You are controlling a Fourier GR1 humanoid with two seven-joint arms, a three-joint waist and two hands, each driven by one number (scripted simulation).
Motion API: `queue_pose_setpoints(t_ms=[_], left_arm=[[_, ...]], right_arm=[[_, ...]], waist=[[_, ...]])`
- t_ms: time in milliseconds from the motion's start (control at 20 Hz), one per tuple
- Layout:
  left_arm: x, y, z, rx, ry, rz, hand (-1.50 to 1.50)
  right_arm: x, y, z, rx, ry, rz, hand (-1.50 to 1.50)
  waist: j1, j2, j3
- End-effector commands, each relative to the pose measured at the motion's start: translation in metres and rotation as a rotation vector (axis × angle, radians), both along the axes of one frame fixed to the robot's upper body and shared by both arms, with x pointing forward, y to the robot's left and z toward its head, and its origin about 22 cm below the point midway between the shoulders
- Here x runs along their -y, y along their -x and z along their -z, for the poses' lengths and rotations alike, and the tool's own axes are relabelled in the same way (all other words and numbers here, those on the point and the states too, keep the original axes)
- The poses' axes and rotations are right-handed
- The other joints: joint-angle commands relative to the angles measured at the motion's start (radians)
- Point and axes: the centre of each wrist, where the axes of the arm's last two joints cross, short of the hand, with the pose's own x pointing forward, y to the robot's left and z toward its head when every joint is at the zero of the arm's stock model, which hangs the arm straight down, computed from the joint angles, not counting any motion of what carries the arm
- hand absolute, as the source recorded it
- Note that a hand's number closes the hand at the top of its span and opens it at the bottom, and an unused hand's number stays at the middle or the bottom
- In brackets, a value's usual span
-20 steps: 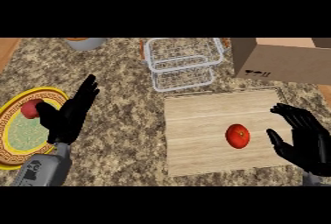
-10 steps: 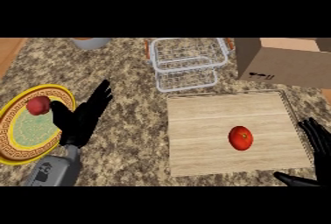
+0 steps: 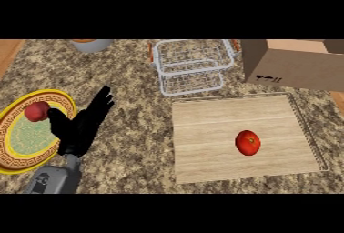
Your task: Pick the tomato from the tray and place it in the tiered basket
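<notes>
Tomato (image 3: 248, 142) lies on the wooden tray (image 3: 222, 118), near the wire basket (image 3: 191, 66); left hand (image 3: 80, 127) open, holding nothing.

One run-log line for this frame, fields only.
red tomato: on wooden tray | wire tiered basket: no tomato | left hand: open, holding nothing | right hand: out of view

We are finding no words, brand names or numbers that can be read anywhere here. We are seeing only a few small dark marks printed low on the side of the cardboard box (image 3: 290, 63) at the far right of the counter, and they are too small for us to tell what signs or letters they are. We are also noticing a dark mark on the grey forearm (image 3: 52, 181), which is just as unreadable.
</notes>
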Motion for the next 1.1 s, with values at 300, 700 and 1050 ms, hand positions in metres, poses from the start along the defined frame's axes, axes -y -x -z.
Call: queue_pose_setpoints(t_ms=[300,700,1050], left_arm=[[0.008,-0.015,-0.016,0.002,0.000,0.038,0.00],[0.020,-0.001,-0.004,-0.005,-0.006,0.042,0.00],[0.026,0.007,0.000,0.002,0.018,0.017,0.00]], right_arm=[[-0.105,0.018,-0.071,-0.175,0.064,0.050,-1.50],[-0.157,0.001,-0.056,-0.311,0.237,0.144,-1.50],[-0.164,0.009,-0.029,-0.429,0.258,0.107,-1.50]], waist=[[0.024,0.005,0.004],[0.029,0.005,0.005],[0.022,0.004,0.006]])
